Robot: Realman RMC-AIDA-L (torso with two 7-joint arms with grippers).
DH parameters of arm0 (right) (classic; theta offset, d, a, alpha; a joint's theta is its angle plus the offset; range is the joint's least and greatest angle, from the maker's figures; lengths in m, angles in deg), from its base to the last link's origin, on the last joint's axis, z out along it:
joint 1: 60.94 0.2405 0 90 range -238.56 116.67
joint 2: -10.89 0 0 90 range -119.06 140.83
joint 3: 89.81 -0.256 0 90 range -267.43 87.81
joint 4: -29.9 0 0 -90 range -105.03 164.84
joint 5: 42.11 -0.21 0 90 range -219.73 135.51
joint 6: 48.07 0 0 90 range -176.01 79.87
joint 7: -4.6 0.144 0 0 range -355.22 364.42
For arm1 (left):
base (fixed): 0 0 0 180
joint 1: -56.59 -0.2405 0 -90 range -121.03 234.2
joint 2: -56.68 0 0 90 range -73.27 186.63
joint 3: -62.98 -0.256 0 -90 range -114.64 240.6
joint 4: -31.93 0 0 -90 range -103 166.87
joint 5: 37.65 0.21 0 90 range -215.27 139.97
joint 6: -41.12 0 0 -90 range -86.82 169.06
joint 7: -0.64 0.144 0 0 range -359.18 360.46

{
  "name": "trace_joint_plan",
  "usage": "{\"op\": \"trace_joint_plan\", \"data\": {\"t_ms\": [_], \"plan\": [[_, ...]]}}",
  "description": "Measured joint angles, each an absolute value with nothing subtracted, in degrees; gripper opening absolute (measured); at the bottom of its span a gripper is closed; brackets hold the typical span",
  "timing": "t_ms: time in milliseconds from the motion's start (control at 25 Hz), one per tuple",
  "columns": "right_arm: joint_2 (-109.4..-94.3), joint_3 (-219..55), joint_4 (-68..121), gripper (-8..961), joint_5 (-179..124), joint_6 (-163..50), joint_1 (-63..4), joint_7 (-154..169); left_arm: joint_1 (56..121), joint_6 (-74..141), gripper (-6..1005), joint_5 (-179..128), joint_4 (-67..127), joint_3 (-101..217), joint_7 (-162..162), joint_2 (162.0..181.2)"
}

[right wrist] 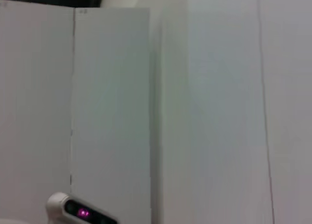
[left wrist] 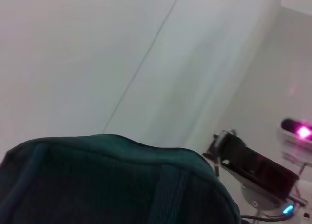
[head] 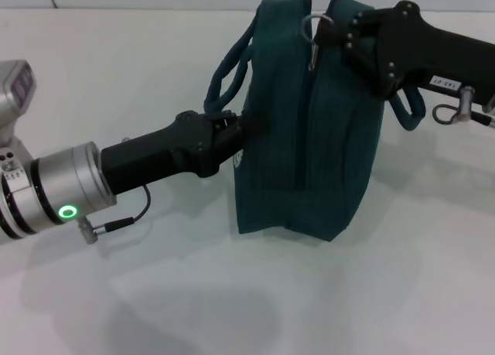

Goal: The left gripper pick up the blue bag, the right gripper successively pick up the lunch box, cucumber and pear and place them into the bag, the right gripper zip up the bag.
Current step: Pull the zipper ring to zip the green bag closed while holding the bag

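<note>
The blue bag hangs above the white table in the head view. Its zipper line runs down the middle, with a metal pull ring at the top. My left gripper is shut on the bag's left side, just below the looped handle, and holds it up. My right gripper is at the bag's top and shut on the zipper pull. The left wrist view shows the bag's fabric and my right arm beyond it. The lunch box, cucumber and pear are out of view.
The white table spreads around and below the bag. The right wrist view shows pale wall panels and a white device with a pink light.
</note>
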State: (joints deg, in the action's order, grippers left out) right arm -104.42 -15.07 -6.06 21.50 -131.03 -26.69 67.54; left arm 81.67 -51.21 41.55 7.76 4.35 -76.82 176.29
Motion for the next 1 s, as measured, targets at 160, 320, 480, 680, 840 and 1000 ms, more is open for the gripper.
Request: {"op": "trace_joint_plan", "data": {"t_ms": [160, 320, 480, 680, 840, 1000], "plan": [[-104.31, -15.33, -5.56, 5, 21.66, -130.62, -26.40, 70.41, 81.19, -51.72, 58, 41.55, 7.76, 3.24, -76.70, 176.31], [-104.23, -15.36, -5.49, 4, 21.87, -130.45, -26.09, 72.82, 80.87, -52.15, 58, 41.53, 7.77, 1.50, -76.01, 176.33], [-104.09, -15.37, -5.49, 4, 21.91, -130.29, -25.88, 74.35, 80.73, -52.65, 57, 41.50, 7.84, 0.43, -75.71, 176.38], [-103.98, -15.37, -5.50, 4, 21.91, -128.65, -25.67, 75.58, 80.56, -53.52, 57, 41.50, 8.78, -0.39, -75.28, 176.36], [-103.90, -15.37, -5.36, 5, 21.75, -126.18, -25.42, 76.28, 80.12, -54.35, 57, 41.51, 9.08, -0.76, -74.82, 176.30], [-103.89, -16.60, -3.88, 5, 21.73, -125.30, -24.37, 76.18, 79.47, -55.88, 57, 41.53, 9.09, -0.81, -74.06, 176.25]]}}
